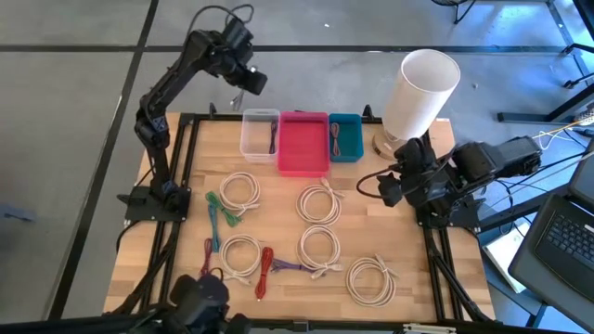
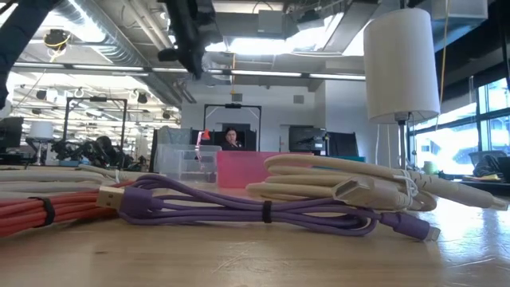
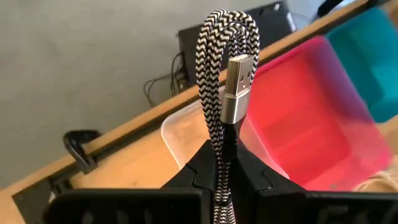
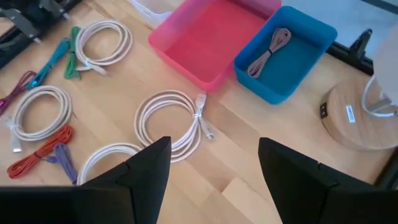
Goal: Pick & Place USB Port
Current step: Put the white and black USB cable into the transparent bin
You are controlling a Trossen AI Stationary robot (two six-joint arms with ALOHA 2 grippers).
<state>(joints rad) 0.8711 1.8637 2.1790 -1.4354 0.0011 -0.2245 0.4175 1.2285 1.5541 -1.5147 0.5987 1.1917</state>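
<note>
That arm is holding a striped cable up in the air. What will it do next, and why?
Probably lower it toward a bin and let go. The left gripper is shut on the braided cable, held above the clear bin and pink bin, with nothing released yet. Which bin, I cannot tell.

White lamp (image 1: 422, 91) on round wooden base (image 4: 356, 116) at table's (image 1: 186, 269) corner.

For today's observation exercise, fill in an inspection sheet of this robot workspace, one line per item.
Surface: light wooden table.
Job's things: black-and-white braided USB cable; clear plastic bin, pink bin, blue bin.
Clutter: white cylindrical lamp.
Grippers: left gripper raised over the bins, jaws shut on the braided cable; right gripper at the table's right edge, jaws open, empty.
Cables: white coiled cables, red, green, purple cables.
Surroundings: laptop.
</note>
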